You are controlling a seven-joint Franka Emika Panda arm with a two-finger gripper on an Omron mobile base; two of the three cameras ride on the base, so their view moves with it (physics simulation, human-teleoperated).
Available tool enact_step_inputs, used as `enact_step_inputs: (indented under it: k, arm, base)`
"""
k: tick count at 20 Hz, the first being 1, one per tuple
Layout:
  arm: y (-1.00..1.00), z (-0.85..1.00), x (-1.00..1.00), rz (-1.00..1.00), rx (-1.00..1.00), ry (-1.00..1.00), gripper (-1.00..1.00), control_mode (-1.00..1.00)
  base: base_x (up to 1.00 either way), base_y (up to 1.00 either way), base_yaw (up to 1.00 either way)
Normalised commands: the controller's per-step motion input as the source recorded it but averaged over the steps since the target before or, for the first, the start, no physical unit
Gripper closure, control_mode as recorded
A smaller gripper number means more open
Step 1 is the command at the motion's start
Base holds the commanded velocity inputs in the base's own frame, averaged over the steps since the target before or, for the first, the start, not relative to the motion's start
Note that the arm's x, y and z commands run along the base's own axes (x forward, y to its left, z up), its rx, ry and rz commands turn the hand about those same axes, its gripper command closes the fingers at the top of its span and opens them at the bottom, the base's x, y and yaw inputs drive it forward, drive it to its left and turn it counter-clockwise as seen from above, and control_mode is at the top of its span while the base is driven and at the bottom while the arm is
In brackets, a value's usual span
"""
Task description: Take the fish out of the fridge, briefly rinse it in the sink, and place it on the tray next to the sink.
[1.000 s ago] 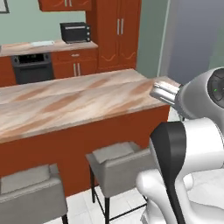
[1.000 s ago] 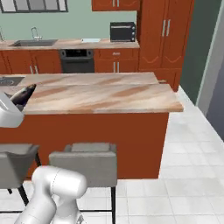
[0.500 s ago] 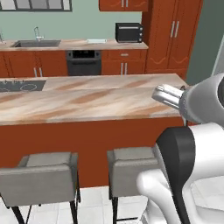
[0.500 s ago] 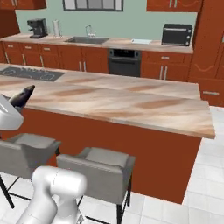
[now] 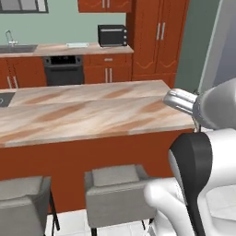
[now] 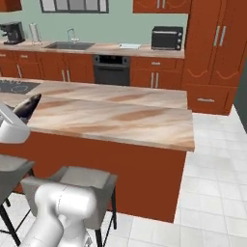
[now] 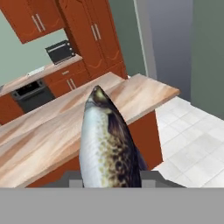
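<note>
View swung right; fish (image 7: pixel 107 144) protrudes from pincer (image 7: pixel 109 181).

Sink (image 6: pixel 69 46) behind island counter (image 6: pixel 120 118)

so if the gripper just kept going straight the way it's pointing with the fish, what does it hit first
Most likely the marble island counter. In the hand view the fish, held in the gripper, points out over that countertop toward the far cupboards. Depth is unclear, so it might skim above the top instead.
</note>
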Motion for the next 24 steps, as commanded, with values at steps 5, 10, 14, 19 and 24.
enact_step_inputs:
  k: [5, 10, 14, 19, 24]
  arm:
    - [0.00, 0.00, 0.00, 0.00, 0.00, 0.00, 1.00, 1.00]
    - [0.00, 0.00, 0.00, 0.00, 0.00, 0.00, 1.00, 1.00]
    - [0.00, 0.00, 0.00, 0.00, 0.00, 0.00, 1.00, 1.00]
    - [0.00, 0.00, 0.00, 0.00, 0.00, 0.00, 1.00, 1.00]
    - [0.00, 0.00, 0.00, 0.00, 0.00, 0.00, 1.00, 1.00]
  base:
    - [-0.01, -1.00, -0.41]
    - [0.02, -1.00, -0.39]
    - [0.63, -1.00, -0.24]
    - [0.96, -1.00, -0.11]
    - [1.00, -1.00, 0.00]
